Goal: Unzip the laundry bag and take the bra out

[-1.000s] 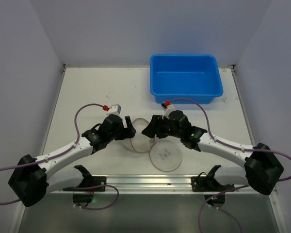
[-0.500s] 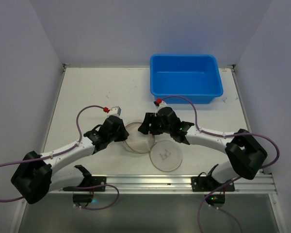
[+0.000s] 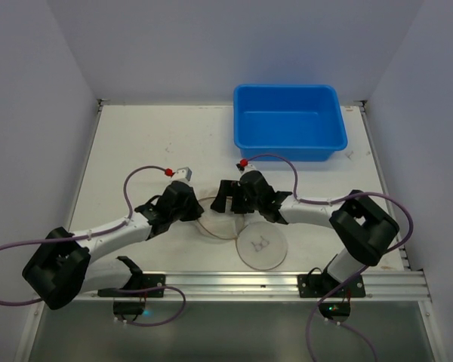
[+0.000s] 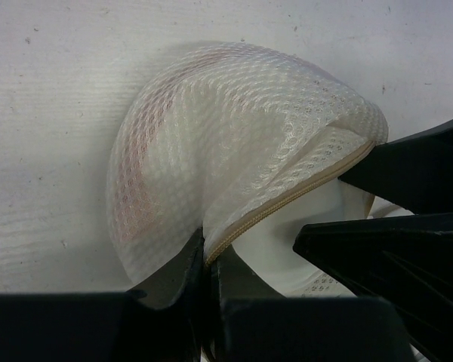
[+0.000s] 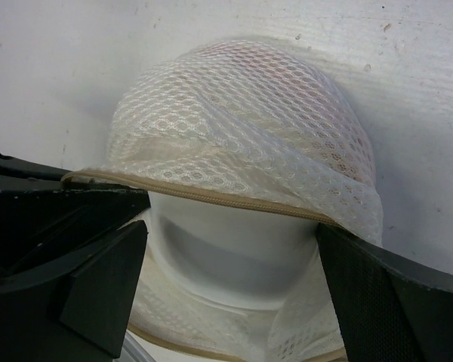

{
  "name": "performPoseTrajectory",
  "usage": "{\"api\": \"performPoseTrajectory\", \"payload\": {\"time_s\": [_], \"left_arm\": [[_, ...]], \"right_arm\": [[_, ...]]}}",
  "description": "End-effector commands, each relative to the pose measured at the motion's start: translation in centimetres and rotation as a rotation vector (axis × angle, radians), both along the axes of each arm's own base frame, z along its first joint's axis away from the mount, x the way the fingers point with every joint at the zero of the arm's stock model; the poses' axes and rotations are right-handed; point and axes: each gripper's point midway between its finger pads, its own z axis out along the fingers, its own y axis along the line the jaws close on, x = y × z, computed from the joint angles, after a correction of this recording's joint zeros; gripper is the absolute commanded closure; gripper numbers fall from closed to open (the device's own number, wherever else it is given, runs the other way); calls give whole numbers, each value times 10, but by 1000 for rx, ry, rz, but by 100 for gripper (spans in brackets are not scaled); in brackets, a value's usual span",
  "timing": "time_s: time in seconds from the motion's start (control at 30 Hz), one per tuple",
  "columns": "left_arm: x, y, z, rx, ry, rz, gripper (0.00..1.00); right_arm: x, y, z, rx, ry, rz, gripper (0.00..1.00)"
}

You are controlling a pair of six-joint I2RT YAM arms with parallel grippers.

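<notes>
The laundry bag (image 4: pixel 211 143) is a white mesh pouch with a tan zipper band (image 4: pixel 287 204), and it gapes open. My left gripper (image 4: pixel 205 253) is shut on the zipper rim and holds the mesh flap up. A smooth white bra cup (image 5: pixel 226 234) shows inside the opening. My right gripper (image 5: pixel 230 230) is open, with one finger on each side of that cup, under the lifted rim (image 5: pixel 211 194). From above, both grippers meet at the bag (image 3: pixel 211 220). Its flat round top (image 3: pixel 260 245) with the bra outline lies flopped toward the near edge.
A big blue plastic tub (image 3: pixel 287 88) stands at the back right of the table. A metal rail (image 3: pixel 234 283) runs along the near edge between the arm bases. Grey walls close in the left and right sides.
My left gripper has shut on the bag's zipper rim. My right gripper has opened wide and moved left into the bag's opening.
</notes>
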Motion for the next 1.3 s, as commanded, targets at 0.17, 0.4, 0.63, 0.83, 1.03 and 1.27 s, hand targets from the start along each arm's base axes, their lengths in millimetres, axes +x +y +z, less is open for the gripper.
{"api": "performPoseTrajectory", "payload": {"time_s": [0.17,0.4,0.63,0.83,1.03,1.27], "left_arm": [[-7,7,-14,26,22,-8,94],[-11,9,-15,25,20,-13,94],[-10,-12,-8,-56,16,-58,94],[-12,-24,0,-104,11,-84,94],[-13,-22,15,-96,7,-88,91],[-12,-10,29,-78,1,-30,90]], "right_arm": [[-10,-23,-36,-114,98,-60,2],[-23,-10,-35,-72,107,58,13],[-31,13,-35,-51,110,170,35],[-30,7,-7,-32,45,164,83],[-30,-1,39,2,-43,156,100],[-54,-20,78,47,-111,218,100]]}}
